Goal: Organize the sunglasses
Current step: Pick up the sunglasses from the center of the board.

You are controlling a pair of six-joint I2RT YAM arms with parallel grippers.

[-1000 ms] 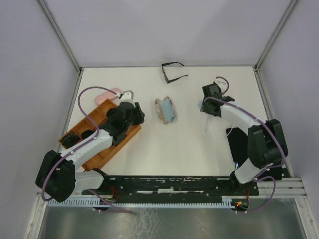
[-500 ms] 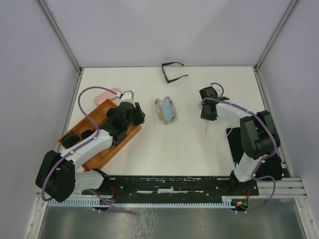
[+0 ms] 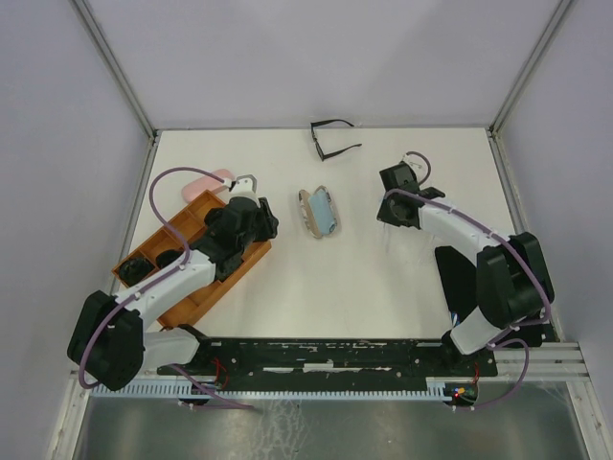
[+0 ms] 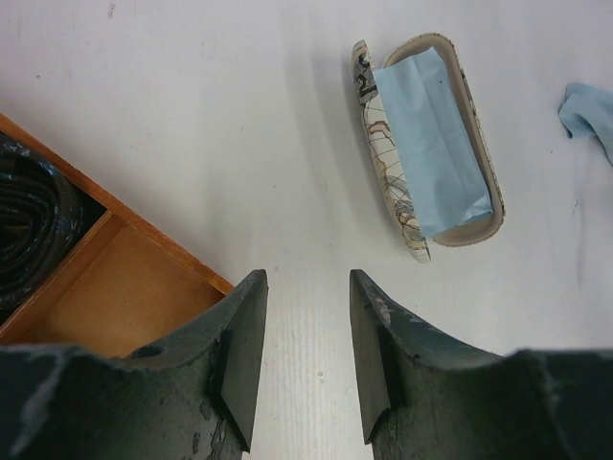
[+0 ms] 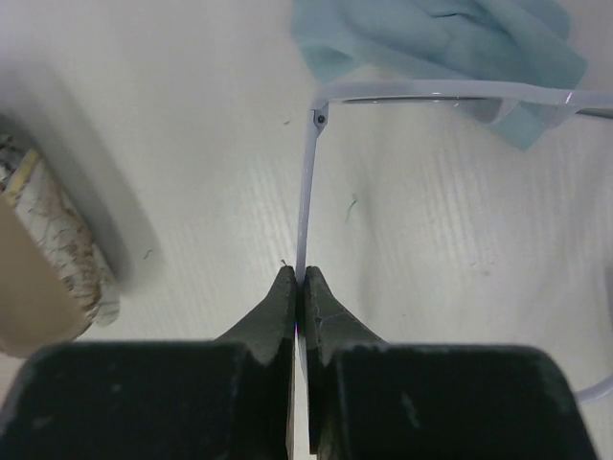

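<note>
The white tabletop [image 3: 364, 278] carries everything. Beneath and to the left of the left pincer [image 4: 305, 297] sits the wooden tray [image 3: 203, 295], with what looks like a coiled black cable in the compartment off to its left. That pincer hangs half-spread with nothing between its jaws. Ahead of it and to its right lies the open patterned case [image 4: 378, 144]. Far beyond both pincers, at the back edge, rests a black-framed pair [image 3: 331, 122] of glasses.

The right pincer [image 5: 299, 278] is pinched tight on the slim arm of a pale-framed pair [image 5: 306, 201] lying on the tabletop. The arm runs straight ahead from the tips to the hinge. There the front bar turns off to the right across a crumpled light-blue cloth [image 5: 431, 38].

This pair looks very light, thin and springy, and probably bends or twists easily. The hold is well back from the hinge, so the front may sag and swing when raised. A hold nearer the hinge would likely be steadier.
</note>
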